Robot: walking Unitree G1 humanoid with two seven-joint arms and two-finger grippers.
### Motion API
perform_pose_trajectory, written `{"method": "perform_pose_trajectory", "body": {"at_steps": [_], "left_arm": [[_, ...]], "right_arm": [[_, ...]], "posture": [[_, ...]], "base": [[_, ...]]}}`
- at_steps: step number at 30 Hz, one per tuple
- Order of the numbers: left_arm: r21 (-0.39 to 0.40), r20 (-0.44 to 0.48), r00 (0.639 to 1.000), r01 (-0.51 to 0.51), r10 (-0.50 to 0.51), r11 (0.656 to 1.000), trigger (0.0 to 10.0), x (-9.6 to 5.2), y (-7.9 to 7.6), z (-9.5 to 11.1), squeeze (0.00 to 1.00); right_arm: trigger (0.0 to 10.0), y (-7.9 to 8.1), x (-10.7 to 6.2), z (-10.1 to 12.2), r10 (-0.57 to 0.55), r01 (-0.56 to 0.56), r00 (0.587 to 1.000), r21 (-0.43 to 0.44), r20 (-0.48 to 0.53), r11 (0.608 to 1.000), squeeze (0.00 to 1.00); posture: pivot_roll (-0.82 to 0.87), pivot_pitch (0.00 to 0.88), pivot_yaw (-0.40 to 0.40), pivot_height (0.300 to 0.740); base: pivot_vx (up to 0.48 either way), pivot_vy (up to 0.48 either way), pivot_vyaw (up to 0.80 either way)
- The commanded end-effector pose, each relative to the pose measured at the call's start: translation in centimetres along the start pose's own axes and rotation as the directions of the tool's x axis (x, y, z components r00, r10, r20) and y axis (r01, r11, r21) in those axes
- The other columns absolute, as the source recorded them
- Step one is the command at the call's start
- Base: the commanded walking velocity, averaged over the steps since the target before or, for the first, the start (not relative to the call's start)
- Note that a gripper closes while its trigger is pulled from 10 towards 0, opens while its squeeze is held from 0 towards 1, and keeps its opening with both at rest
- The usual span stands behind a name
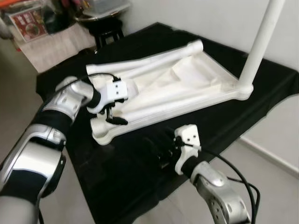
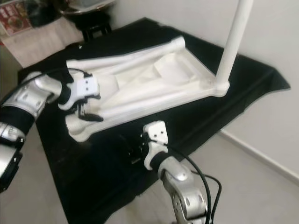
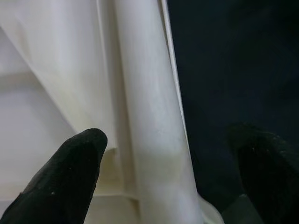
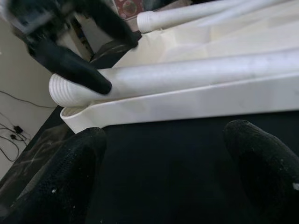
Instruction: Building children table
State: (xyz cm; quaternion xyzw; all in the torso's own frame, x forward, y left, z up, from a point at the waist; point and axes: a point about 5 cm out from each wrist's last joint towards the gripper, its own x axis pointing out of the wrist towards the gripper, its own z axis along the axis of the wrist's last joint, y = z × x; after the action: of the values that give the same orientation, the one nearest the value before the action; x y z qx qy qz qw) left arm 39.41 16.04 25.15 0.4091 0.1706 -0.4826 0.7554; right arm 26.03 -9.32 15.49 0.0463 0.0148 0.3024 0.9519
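One upright leg [image 1: 259, 44] of the white table [image 1: 196, 74] runs out of frame.

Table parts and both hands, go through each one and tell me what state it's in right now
Tabletop: upside down, flat on the black cloth.
Upright leg: standing in its corner socket.
Loose legs: lying across the tabletop, unattached.
Left hand: open, fingers straddling the nearest loose leg.
Right hand: open, over the cloth, holding nothing.

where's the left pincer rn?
Left pincer is at the near-left corner of the upturned white tabletop, open, its fingers straddling the loose white leg lying along the near edge.
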Motion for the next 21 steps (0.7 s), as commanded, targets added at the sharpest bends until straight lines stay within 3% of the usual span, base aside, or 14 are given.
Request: {"method": "perform_pose_trajectory", "body": {"at_steps": [1,14,15,21], "left_arm": [[-0.048,-0.059,0.998,0.025,-0.027,0.999,10.0,0.09,-0.20,-1.12,0.00],[0.011,-0.172,0.985,-0.020,0.022,1.000,9.8,0.88,0.25,-1.03,0.00],[0.011,-0.172,0.985,-0.016,0.018,1.000,0.0,0.94,0.22,-0.97,0.00],[0.019,-0.177,0.984,0.033,-0.030,0.999,0.0,0.82,0.21,-0.55,0.00]], "right_arm": [[10.0,0.62,-0.24,-0.14,0.021,-0.021,1.000,0.027,-0.011,0.999,0.00],[10.0,1.20,-0.91,0.14,0.021,-0.019,0.999,0.054,-0.039,0.998,0.00],[10.0,1.21,-0.91,0.13,0.020,-0.018,0.999,0.055,-0.040,0.998,0.00],[10.0,1.26,-0.81,0.07,0.019,-0.016,0.999,0.063,-0.046,0.998,0.00]], "posture": [[-0.16,0.299,0.146,0.740],[-0.17,0.300,0.153,0.740],[-0.17,0.295,0.153,0.740],[-0.17,0.278,0.155,0.740]], "base": [[0.000,0.000,0.00],[0.000,0.000,0.00],[0.000,0.000,0.00],[0.000,0.000,0.00]]}}
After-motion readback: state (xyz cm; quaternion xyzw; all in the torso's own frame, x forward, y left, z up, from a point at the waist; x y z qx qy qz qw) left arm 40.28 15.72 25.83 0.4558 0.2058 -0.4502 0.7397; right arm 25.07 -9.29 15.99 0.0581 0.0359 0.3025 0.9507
